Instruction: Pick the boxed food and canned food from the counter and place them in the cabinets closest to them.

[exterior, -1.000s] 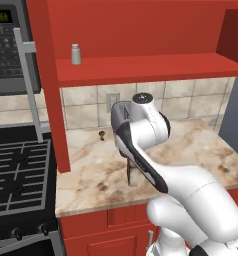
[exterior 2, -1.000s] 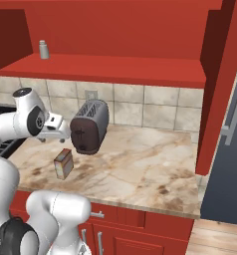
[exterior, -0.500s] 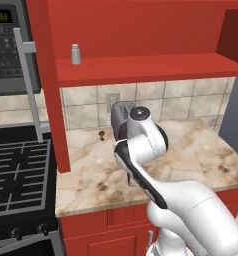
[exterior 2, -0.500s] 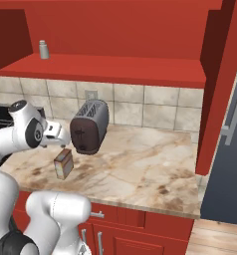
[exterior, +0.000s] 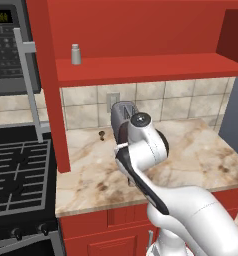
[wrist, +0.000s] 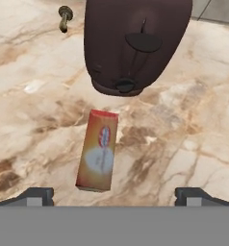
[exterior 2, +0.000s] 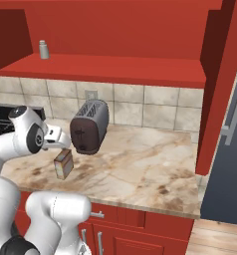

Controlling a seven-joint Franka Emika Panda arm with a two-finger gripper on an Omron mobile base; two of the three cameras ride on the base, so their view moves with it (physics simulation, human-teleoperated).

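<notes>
Gripper (wrist: pixel 114 196): your two dark tips sit wide apart, holding nothing.
Boxed food (wrist: pixel 98 150): your thin red-and-tan box stands just past the tips, on the streaky stone counter (wrist: pixel 34 110).
Toaster (wrist: pixel 135 43): smooth, round, dark brown, at 12 o'clock from the box.

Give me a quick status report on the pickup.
Tool open, above the boxed food. Box standing on the counter, not gripped. Toaster close behind the box, apart from it.
</notes>
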